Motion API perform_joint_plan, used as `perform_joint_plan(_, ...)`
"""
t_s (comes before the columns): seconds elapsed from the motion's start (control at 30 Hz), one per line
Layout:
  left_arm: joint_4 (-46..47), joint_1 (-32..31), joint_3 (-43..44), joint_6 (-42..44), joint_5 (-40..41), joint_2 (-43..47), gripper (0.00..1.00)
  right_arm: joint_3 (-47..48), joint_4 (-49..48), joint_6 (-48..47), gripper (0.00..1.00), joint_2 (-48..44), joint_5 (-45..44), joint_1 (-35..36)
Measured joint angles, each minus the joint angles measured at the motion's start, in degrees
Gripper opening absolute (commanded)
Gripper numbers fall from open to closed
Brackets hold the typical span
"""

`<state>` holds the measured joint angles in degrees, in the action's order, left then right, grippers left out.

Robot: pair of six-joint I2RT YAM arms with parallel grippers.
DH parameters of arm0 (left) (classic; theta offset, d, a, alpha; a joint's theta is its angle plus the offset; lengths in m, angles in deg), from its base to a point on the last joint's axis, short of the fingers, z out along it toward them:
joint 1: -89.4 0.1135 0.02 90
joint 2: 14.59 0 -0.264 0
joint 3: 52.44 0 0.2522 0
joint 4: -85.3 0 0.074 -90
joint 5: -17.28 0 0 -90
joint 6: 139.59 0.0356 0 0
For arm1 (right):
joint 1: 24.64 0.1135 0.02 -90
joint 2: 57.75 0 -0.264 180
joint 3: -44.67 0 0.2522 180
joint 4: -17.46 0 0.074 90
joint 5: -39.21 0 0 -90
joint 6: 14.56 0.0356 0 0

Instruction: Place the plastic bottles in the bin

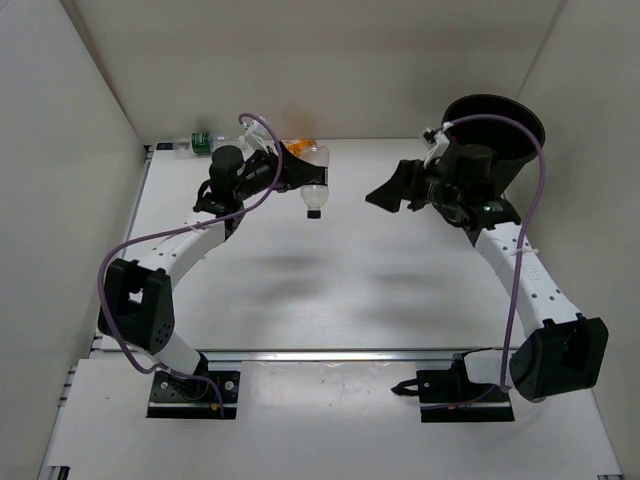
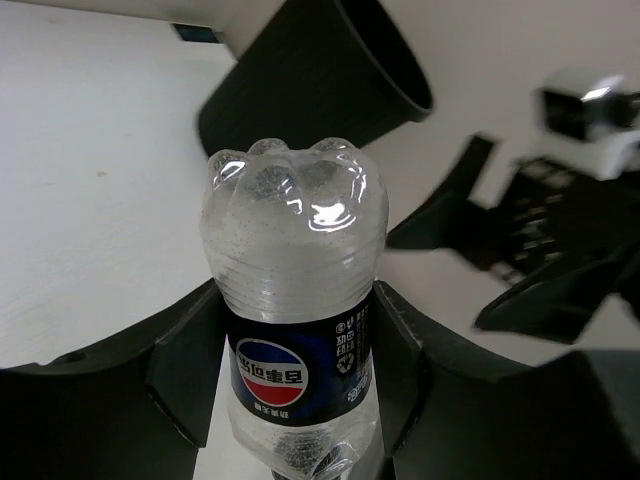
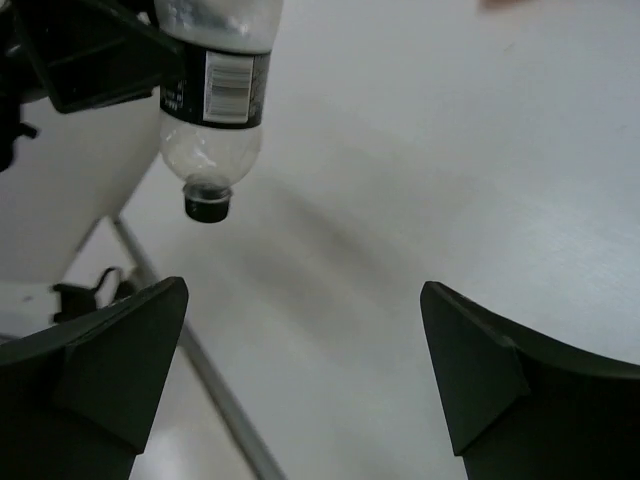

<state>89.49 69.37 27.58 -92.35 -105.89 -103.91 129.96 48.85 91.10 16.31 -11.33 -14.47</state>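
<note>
My left gripper (image 1: 308, 180) is shut on a clear plastic bottle with a dark blue label (image 1: 316, 188) and holds it above the table, cap down. In the left wrist view the fingers (image 2: 185, 375) clamp the bottle's label (image 2: 290, 370), with its base pointing up. The bottle also hangs at the top left of the right wrist view (image 3: 215, 85). An orange bottle (image 1: 300, 148) and a green-labelled bottle (image 1: 205, 142) lie at the back left. The black bin (image 1: 530, 115) stands at the back right and also shows in the left wrist view (image 2: 320, 80). My right gripper (image 1: 388, 190) is open and empty (image 3: 305, 340), facing the held bottle.
White walls close in the table on the left, back and right. A metal rail (image 3: 215, 385) runs along the table's near edge. The right arm (image 1: 520, 270) passes just in front of the bin.
</note>
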Motion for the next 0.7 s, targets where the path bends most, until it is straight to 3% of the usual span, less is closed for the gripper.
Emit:
perform_joint_plan(0.13,9.84,-1.77,-4.02,-7.54,-4.37,-0.46,0.34,-11.34,-11.54,10.12,0.99,0.07,9.35,1.44)
perform_joint_plan(0.27,15.32,-4.46,-5.7,-11.52,-6.56,-0.26,0.34,-13.35,-18.32,14.25,0.99,0.15,11.67,4.83)
perform_joint_plan(0.5,10.51,-9.62,-6.69,-6.49,-3.06,3.98,0.34,-15.3,-31.58,20.85,0.98,0.74,14.93,7.52)
perform_joint_plan(0.6,7.87,-10.62,-6.69,-3.8,-0.79,5.66,0.33,-15.34,-34.86,23.1,0.93,2.58,15.91,8.72)
perform_joint_plan(0.7,6.8,-10.45,-6.69,-2.64,0.76,5.99,0.34,-16.0,-36.7,23.98,0.75,3.72,15.98,10.67)
